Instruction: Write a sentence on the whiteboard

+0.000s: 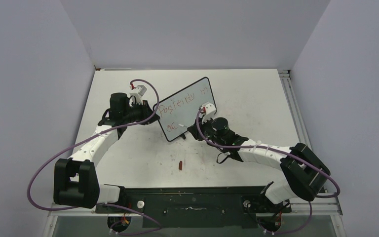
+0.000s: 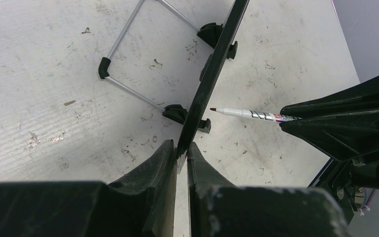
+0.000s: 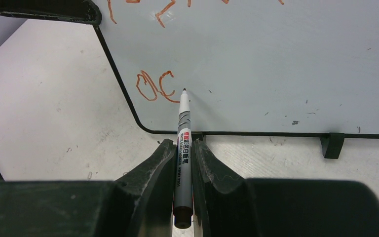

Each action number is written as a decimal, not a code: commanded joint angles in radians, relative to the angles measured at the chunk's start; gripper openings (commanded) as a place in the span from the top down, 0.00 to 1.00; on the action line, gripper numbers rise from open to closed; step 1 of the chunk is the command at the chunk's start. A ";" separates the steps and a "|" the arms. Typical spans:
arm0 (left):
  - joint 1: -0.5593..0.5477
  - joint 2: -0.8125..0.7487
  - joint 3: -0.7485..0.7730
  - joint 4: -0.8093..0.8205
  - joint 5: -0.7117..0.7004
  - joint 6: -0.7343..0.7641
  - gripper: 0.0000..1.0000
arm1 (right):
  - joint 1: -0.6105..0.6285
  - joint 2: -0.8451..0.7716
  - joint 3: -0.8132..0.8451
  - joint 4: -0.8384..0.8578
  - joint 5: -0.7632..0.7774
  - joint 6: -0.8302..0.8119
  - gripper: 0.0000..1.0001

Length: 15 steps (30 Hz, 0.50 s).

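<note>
Top external: one whiteboard (image 1: 191,117) upright on table (image 1: 256,98); sentence (image 1: 177,107) in two red lines; one marker (image 3: 184,123), tip just beside "ac"; left gripper (image 2: 181,149) clamped on whiteboard edge; right gripper (image 3: 182,144) clamped on marker; table white, smudged; walls (image 1: 192,29) grey.

We're in a robot lab booth: bare grey walls (image 1: 29,74) around a smudged white table (image 1: 256,98), left arm (image 1: 98,140) and right arm (image 1: 266,155) bolted at its near edge.

Left arm (image 1: 96,143) and right arm (image 1: 271,155) reach up from the bottom edge, elbows bent. Left claw (image 1: 150,109), left of centre, pinches the whiteboard (image 1: 190,98) by its edge; right claw (image 1: 195,128), at centre, clamps a marker (image 3: 184,118).
</note>
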<state>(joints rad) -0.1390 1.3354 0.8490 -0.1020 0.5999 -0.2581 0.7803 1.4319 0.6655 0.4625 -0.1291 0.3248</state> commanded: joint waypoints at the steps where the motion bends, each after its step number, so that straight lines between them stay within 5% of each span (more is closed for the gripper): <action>1: -0.001 -0.021 0.040 -0.015 -0.020 0.003 1.00 | 0.001 0.017 0.049 0.101 -0.020 0.004 0.95; 15: -0.002 -0.022 0.044 -0.018 -0.020 0.003 1.00 | 0.002 0.055 0.064 0.103 0.041 0.018 0.95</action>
<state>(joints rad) -0.1387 1.3354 0.8497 -0.1059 0.5907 -0.2577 0.7803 1.4822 0.6903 0.5053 -0.1421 0.3298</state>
